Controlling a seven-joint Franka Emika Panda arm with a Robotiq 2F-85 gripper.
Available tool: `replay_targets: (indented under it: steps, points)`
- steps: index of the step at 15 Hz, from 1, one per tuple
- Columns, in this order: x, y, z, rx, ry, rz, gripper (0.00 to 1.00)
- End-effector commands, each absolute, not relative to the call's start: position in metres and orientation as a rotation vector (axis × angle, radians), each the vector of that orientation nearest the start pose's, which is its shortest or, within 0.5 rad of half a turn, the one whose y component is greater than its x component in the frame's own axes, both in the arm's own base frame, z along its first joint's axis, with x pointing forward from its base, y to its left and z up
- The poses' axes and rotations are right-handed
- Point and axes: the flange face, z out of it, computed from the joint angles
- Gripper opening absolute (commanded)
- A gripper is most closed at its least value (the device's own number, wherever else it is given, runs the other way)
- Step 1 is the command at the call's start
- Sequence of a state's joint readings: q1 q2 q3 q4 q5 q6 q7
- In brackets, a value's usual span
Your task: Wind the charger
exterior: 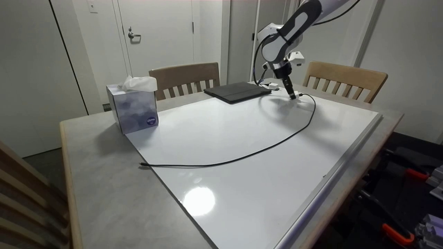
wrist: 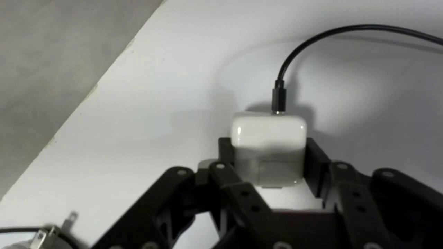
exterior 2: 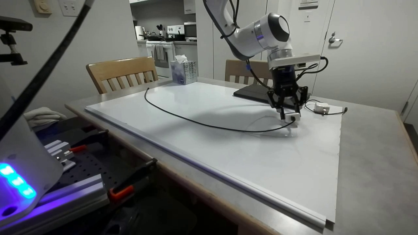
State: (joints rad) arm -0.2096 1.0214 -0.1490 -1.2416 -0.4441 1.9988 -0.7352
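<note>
Okay, our gripper (wrist: 269, 159) has the white charger block (wrist: 270, 133) pinched by its sides, right at the whiteboard (exterior 2: 261, 160), so we'd probably twist slowly and let the black cable (wrist: 367, 27) plugged into the block wrap without kinking.

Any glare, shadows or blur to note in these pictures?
In an exterior view, a round glare spot on the whiteboard; in both exterior views, soft shadows near the gripper; in the wrist view, small highlights on the adapter block, plug prongs slightly blurred.
</note>
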Motion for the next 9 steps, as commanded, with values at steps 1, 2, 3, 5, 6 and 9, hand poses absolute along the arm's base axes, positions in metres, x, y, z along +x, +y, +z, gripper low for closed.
replay_targets:
  steps: [1,2,3,5,6,9]
  points:
    - [0.678,-0.217,0.12,-3.022,-1.42,0.797,0.25]
    - [0.678,-0.208,0.119,-2.981,-1.497,0.796,0.25]
    - [0.679,-0.198,0.12,-2.942,-1.575,0.796,0.25]
    - [0.676,-0.18,0.123,-2.86,-1.734,0.788,0.25]
    - [0.675,-0.174,0.128,-2.829,-1.812,0.763,0.25]
    - [0.688,-0.192,0.131,-2.906,-1.689,0.834,0.5]
